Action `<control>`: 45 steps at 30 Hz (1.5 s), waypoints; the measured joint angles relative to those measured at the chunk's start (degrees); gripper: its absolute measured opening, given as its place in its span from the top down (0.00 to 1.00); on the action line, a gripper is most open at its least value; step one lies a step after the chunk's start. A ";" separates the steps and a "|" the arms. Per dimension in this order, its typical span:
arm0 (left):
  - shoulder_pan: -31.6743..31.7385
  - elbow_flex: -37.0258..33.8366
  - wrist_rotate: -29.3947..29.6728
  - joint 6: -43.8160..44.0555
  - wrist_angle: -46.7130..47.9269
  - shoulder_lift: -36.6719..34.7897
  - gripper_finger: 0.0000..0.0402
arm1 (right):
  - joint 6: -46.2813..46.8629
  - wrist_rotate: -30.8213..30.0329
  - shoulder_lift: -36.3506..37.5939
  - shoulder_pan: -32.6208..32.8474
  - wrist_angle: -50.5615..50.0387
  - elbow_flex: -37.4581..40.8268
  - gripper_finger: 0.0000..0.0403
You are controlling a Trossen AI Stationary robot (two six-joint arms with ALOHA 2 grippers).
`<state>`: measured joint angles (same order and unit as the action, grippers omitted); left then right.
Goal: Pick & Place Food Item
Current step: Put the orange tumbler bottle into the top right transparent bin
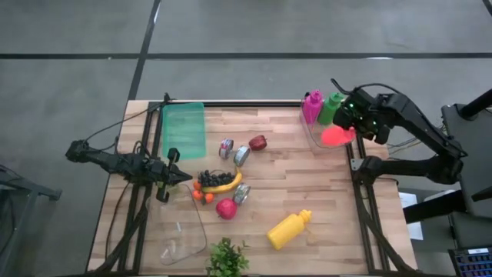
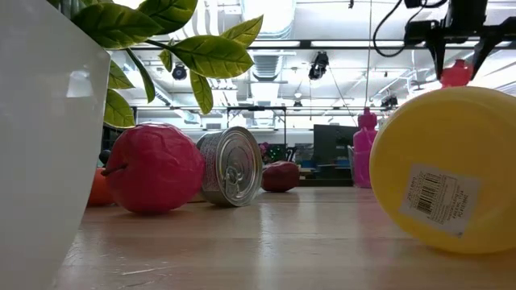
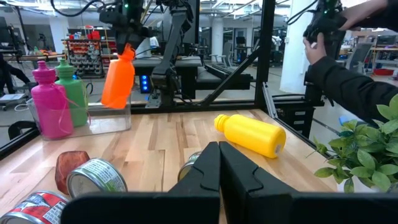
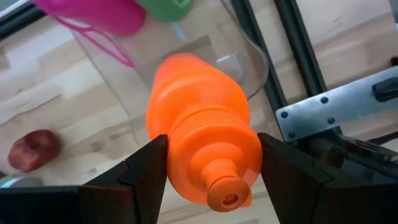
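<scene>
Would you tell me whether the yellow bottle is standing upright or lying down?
Lying down: the yellow bottle rests on its side on the table, cap pointing sideways.

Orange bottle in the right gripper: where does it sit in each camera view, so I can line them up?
High view: orange bottle at the table's far right edge, over the clear bin.
Low view: only its top, upper right, behind the yellow bottle.
Left wrist view: hanging upper left.
Right wrist view: centre, between the fingers.
Shared landmark: pink bottle beside it.
</scene>
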<state>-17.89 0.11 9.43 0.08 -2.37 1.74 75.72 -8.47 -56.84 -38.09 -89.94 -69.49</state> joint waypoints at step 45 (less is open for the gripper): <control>0.00 0.00 0.00 0.00 -0.01 0.00 1.00 | -24.89 11.96 -22.29 -27.01 -0.08 -5.30 0.46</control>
<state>-17.89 0.11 9.43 0.08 -2.38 1.74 50.82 3.49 -79.12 -65.10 -90.02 -74.78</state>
